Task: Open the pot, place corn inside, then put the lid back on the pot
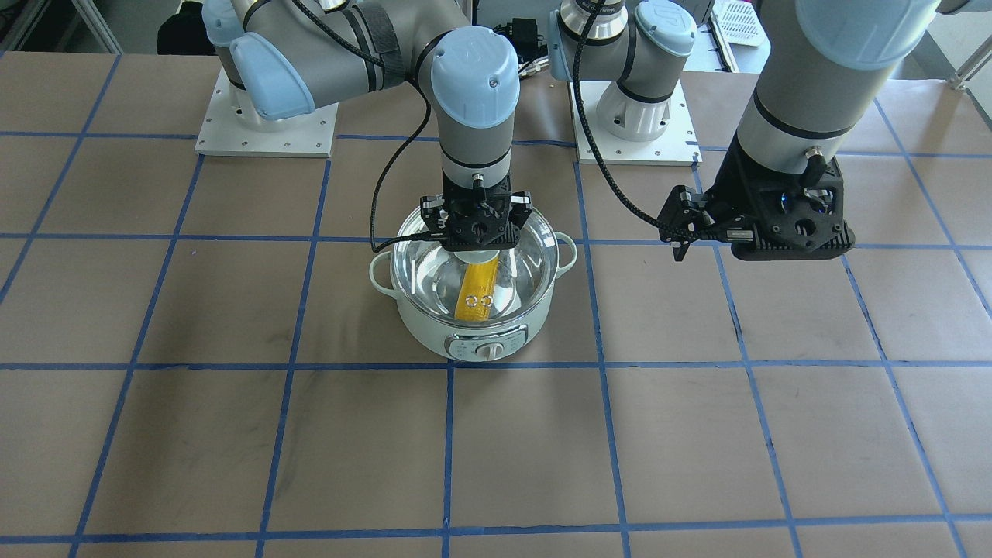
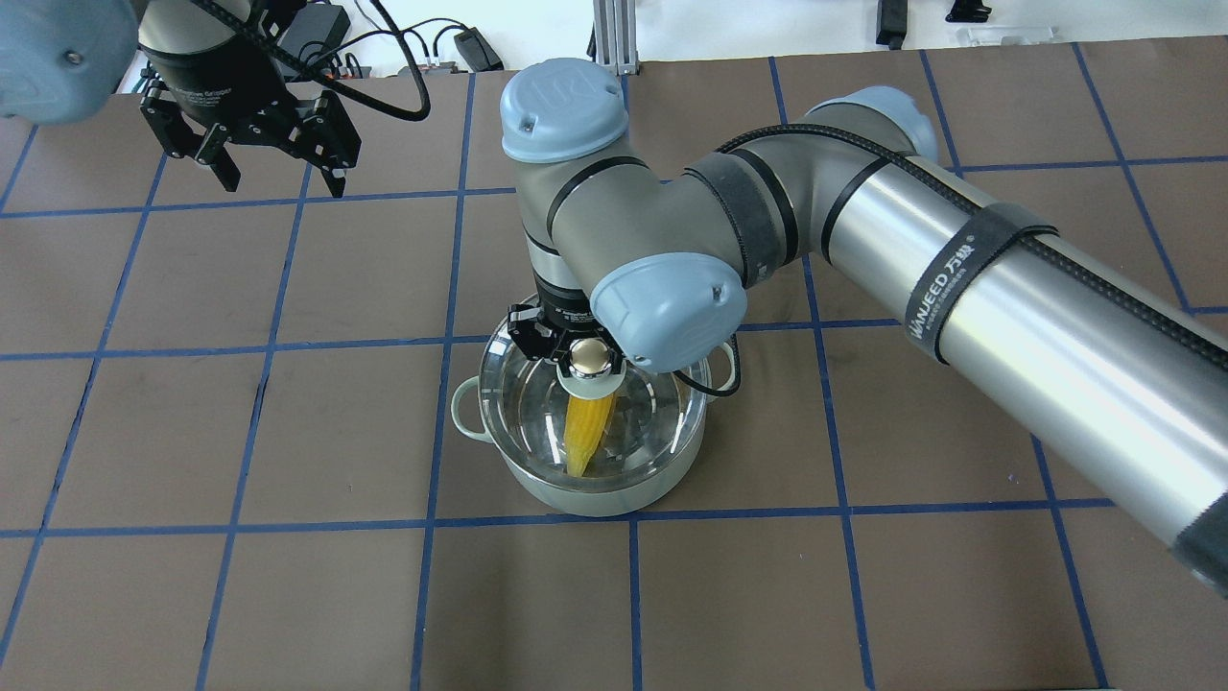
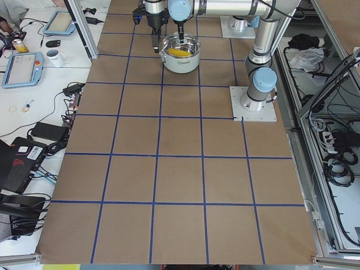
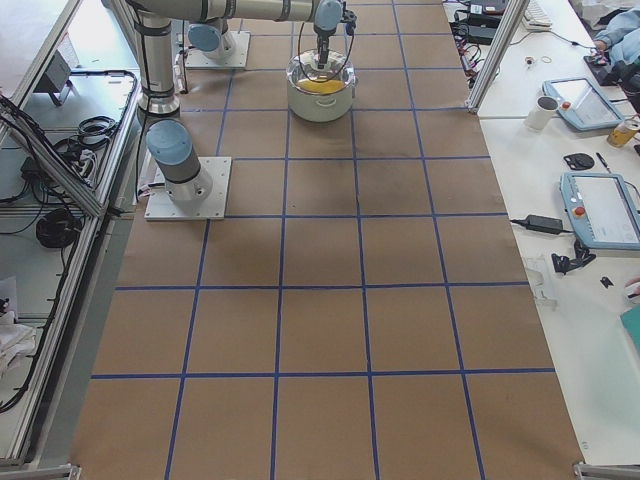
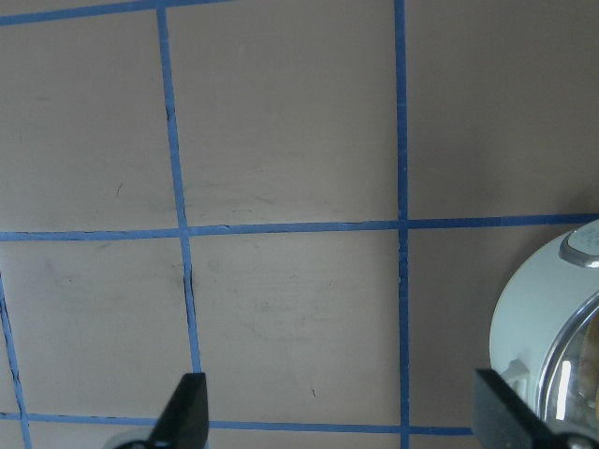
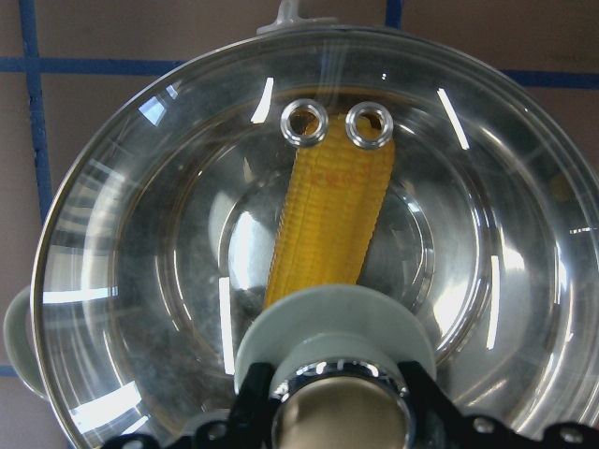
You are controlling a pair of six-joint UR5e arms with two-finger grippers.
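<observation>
The mint-green pot (image 1: 465, 335) stands at the table's middle, its dial panel facing away from the robot. The yellow corn (image 1: 477, 291) lies inside it, seen through the clear glass lid (image 1: 531, 260), which sits on the pot's rim. My right gripper (image 1: 475, 242) comes straight down and is shut on the lid's knob; in the right wrist view its fingers flank the knob (image 6: 342, 412) above the corn (image 6: 332, 224). My left gripper (image 2: 285, 184) is open and empty, hovering above the table well apart from the pot; the pot's edge (image 5: 533, 309) shows in its wrist view.
The two white base plates (image 1: 267, 132) (image 1: 635, 133) stand behind the pot. Blue tape lines grid the brown table. A side desk beyond the table's edge carries tablets and a mug (image 3: 55, 56). Cables trail from both wrists.
</observation>
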